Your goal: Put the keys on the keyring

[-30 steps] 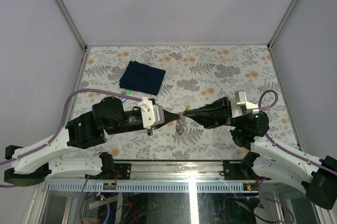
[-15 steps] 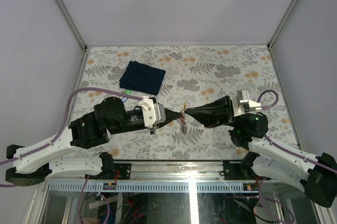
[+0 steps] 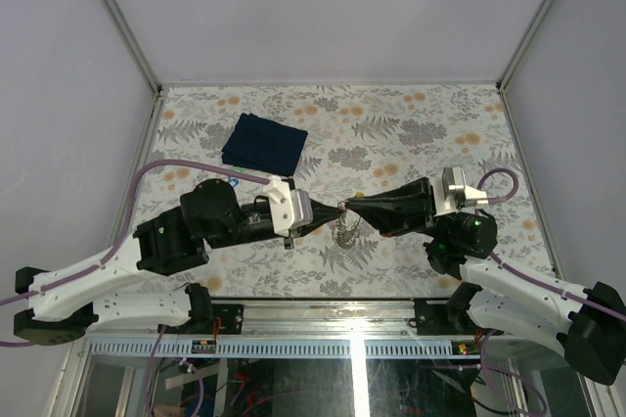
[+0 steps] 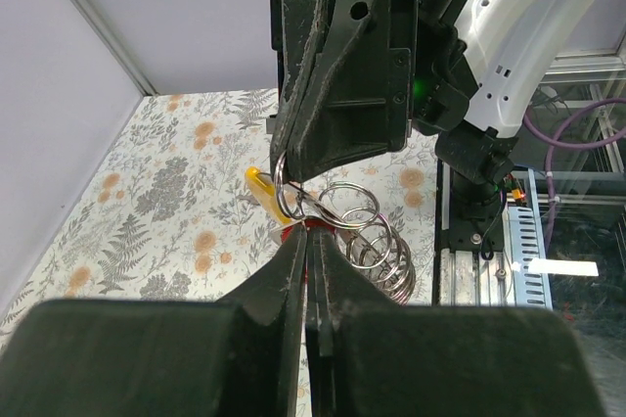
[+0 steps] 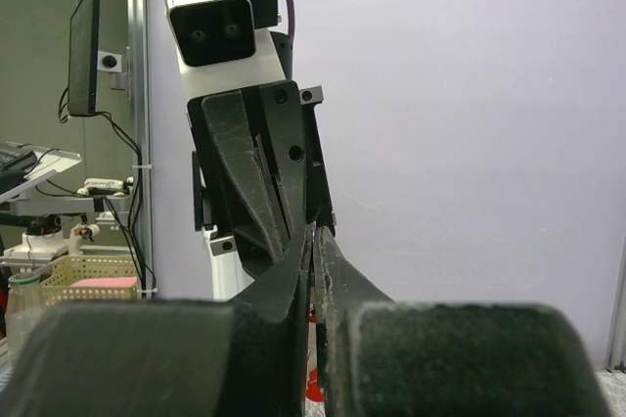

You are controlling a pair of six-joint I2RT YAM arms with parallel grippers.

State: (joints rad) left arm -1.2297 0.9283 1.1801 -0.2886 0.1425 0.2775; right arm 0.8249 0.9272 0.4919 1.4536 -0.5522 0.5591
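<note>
- The left fingers (image 4: 306, 258) are pressed fully together, tips pointing toward the other arm. Right at those tips sits a red key tag (image 4: 290, 232) with a strand of wire across it. Whether the tips nip the wire, the tag or nothing cannot be told.
- Just beyond the left tips the keyring (image 4: 282, 187) stands as a thin grey loop, roughly upright and held off the surface (image 4: 176, 231). A yellow key tag (image 4: 261, 184) juts out to one side of it.
- A cluster of smaller rings (image 4: 377, 246) hangs off the other side, lower than both sets of tips.
- The right fingers (image 4: 290, 143) come in from the opposite direction, nose to nose with the left. They are also shut and seem to pinch the top of the loop, so the right arm looks to be the one carrying it.
- Judgement: the move depends on the gap between the two tips. The loop lies across the line joining them, so a key has to travel along that line while one arm keeps the wire still.
- Well away behind the left arm, a dark blue cloth (image 3: 264, 141) lies flat.
</note>
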